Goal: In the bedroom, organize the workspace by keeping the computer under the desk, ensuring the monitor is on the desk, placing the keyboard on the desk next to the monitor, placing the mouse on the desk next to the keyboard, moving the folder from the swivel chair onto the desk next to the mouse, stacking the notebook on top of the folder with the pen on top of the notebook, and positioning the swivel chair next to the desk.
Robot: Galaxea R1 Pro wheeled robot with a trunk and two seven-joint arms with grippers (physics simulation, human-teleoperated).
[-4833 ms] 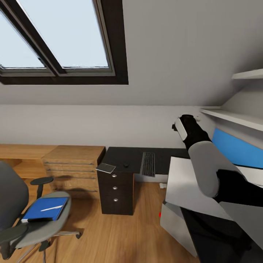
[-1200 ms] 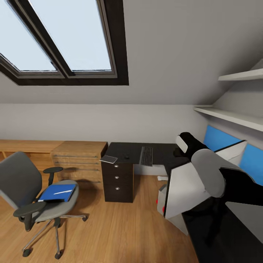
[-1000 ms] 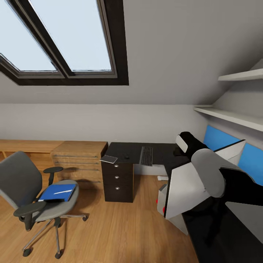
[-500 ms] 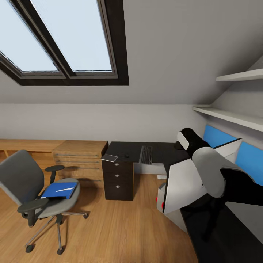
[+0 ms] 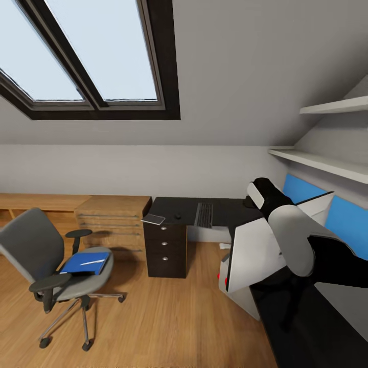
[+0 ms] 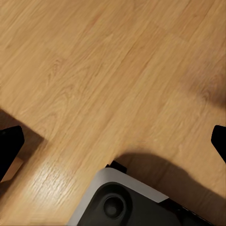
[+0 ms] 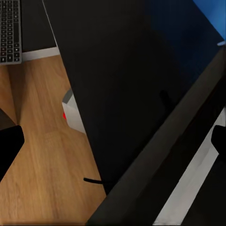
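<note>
Monitor (image 5: pixel 250 258), a wide flat black screen showing its white back, tilts at the frame's right against the right arm; whether that gripper (image 7: pixel 113 141) grips it is unclear. Left gripper (image 6: pixel 113 141) gapes wide over wooden floor (image 6: pixel 94 70).

Attic room with a sloped grey ceiling wall (image 5: pixel 245 76) carrying a large dark-framed skylight window (image 5: pixel 97 56), pale sky behind the glass, even diffuse light. Below it runs a low vertical white knee wall (image 5: pixel 128 171), with a light wooden drawer cabinet (image 5: pixel 113 222) and a low wooden bench (image 5: pixel 36 204) against it. Floor is warm honey-toned wood planking (image 5: pixel 153 317); two white wall shelves (image 5: pixel 327 133) are mounted on the right-hand wall, above bright blue panels (image 5: pixel 347 220).
</note>
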